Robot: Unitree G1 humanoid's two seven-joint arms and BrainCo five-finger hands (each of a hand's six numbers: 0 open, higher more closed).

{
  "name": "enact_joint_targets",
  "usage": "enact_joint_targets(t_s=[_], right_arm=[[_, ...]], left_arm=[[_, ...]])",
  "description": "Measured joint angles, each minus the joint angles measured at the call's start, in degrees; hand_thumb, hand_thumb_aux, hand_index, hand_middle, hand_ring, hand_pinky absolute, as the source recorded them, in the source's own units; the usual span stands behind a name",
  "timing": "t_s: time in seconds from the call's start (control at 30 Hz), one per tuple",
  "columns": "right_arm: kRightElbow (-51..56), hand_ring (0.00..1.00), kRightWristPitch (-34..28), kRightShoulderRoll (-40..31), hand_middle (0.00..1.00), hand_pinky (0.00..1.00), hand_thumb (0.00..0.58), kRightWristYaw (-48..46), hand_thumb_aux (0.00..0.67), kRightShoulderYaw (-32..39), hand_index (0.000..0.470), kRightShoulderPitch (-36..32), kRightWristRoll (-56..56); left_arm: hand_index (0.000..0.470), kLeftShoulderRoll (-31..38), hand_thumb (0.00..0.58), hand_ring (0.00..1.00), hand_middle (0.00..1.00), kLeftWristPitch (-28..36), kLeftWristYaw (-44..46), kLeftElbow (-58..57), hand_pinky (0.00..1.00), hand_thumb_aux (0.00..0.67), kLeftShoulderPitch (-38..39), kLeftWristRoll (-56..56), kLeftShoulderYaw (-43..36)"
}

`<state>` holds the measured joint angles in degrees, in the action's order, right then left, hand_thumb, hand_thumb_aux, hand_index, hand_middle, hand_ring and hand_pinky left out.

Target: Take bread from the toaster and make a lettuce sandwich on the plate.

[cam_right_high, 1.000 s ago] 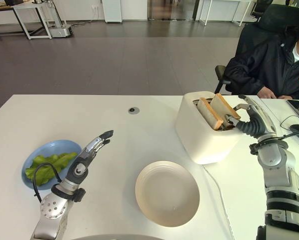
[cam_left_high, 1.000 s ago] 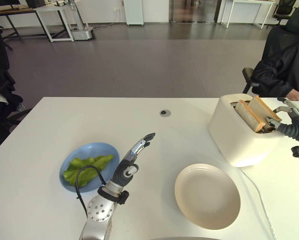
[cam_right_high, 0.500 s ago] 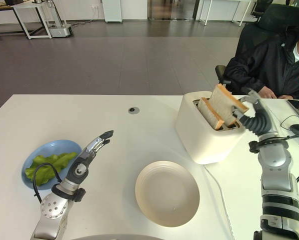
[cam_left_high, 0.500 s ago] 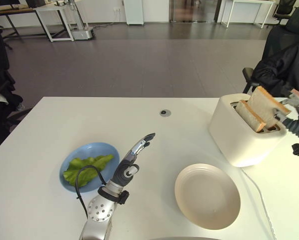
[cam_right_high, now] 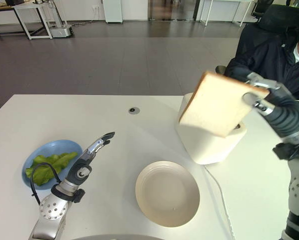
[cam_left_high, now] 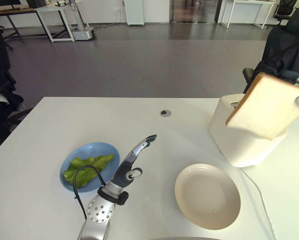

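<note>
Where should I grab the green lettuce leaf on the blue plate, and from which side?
Probably from above, pinching the right end of the green lettuce leaf: it lies flat in the blue plate, that end nearest the left hand.

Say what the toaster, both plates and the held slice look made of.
Toaster: likely matte plastic or coated metal; smooth cream shell, rounded corners, no glare. Cream plate: probably glazed ceramic or melamine; soft sheen. Blue plate: the same, faint gloss. Slice in the right hand: pale flat face, browner crust edge; real bread or a prop, cannot tell.
</note>
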<state>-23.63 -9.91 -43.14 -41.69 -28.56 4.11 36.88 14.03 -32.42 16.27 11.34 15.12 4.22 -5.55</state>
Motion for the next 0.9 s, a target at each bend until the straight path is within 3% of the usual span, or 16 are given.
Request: enact_joint_targets(t_s=[0.2,0.53,0.57,0.6,0.63,0.67,0.9], right_arm=[[2.55,0.00,13.46,0.64,0.00,0.00,0.580,-7.48,0.670,11.60,0.470,8.28,-15.98],[11.34,0.00,20.45,2.08,0.00,0.00,0.580,-8.72,0.670,22.41,0.470,8.58,-26.41],[11.69,0.00,20.48,2.60,0.00,0.00,0.576,-8.11,0.612,22.90,0.429,8.20,-26.81],[12.04,0.00,20.53,2.97,0.00,0.00,0.516,-7.49,0.447,23.69,0.313,7.88,-27.14],[12.31,0.00,20.73,3.28,0.00,0.00,0.297,-7.04,0.202,23.97,0.142,7.66,-28.03],[12.78,0.00,20.94,3.61,0.00,0.00,0.000,-5.95,0.000,24.33,0.000,7.24,-29.34],[13.63,0.00,20.02,5.02,0.00,0.00,0.000,-2.01,0.000,24.37,0.000,4.12,-30.71]], left_arm=[[0.000,0.42,0.000,0.00,0.00,-0.43,-0.70,0.09,0.00,0.000,-0.11,1.45,-0.20],[0.000,0.58,0.000,0.00,0.00,-1.04,-1.04,0.84,0.00,0.000,0.33,2.43,-0.38],[0.000,0.65,0.000,0.00,0.00,-1.42,-1.04,0.51,0.00,0.000,0.33,2.52,-0.39],[0.000,0.71,0.000,0.00,0.00,-1.62,-1.05,0.12,0.00,0.000,0.34,2.55,-0.38],[0.000,0.77,0.000,0.00,0.00,-1.72,-1.09,-0.14,0.00,0.000,0.35,2.57,-0.37],[0.000,0.89,0.000,0.00,0.00,-2.08,-1.22,-0.22,0.00,0.000,0.38,2.61,-0.32],[0.000,2.99,0.000,0.00,0.00,-2.54,-1.22,1.64,0.00,0.000,1.02,1.31,1.69]])
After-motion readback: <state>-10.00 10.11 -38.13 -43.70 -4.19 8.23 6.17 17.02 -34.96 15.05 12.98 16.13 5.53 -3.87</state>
